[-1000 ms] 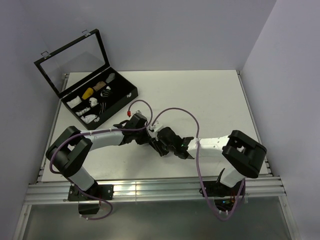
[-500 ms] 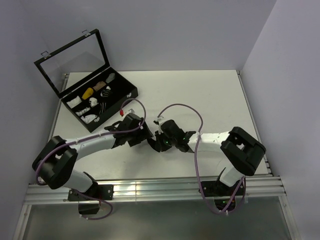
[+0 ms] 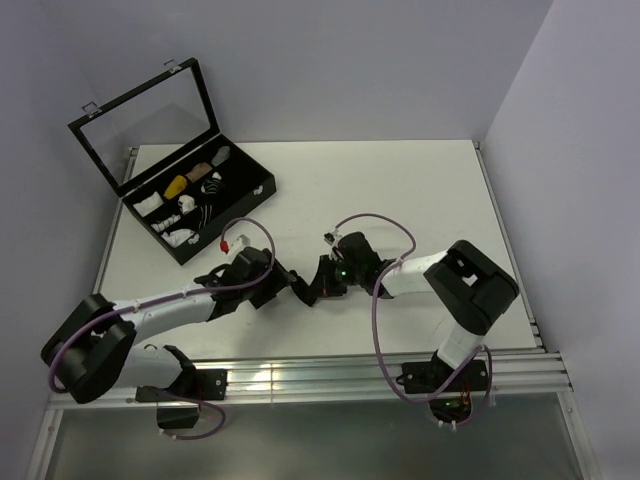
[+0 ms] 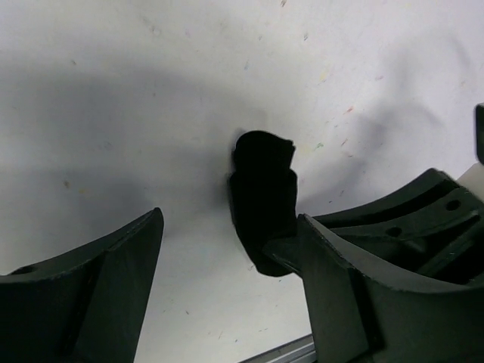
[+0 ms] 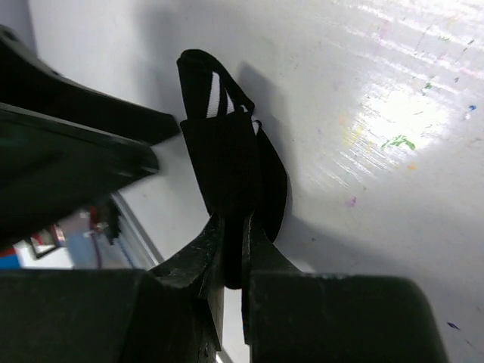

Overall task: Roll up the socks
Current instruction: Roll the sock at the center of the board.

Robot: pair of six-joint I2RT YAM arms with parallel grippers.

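The socks (image 5: 227, 155) are a small black bundle with thin white stripes near the cuff, standing on the white table near its front middle. My right gripper (image 5: 234, 253) is shut on their lower end, fingers pinching the fabric. In the left wrist view the same socks (image 4: 263, 193) show as a dark lump ahead of my left gripper (image 4: 227, 291), whose fingers (image 4: 106, 291) stand wide apart with nothing between them. From above, the left gripper (image 3: 293, 284) and right gripper (image 3: 320, 282) face each other, with the socks (image 3: 307, 291) between them.
A black case (image 3: 243, 205) with its glass lid raised sits at the back left, holding several small white, yellow and tan rolled bundles (image 3: 176, 187). The metal rail (image 3: 300, 378) runs along the table's front edge, in front of both grippers.
My left gripper has let go, opened and drawn back to the left. My right gripper has shut on the socks.
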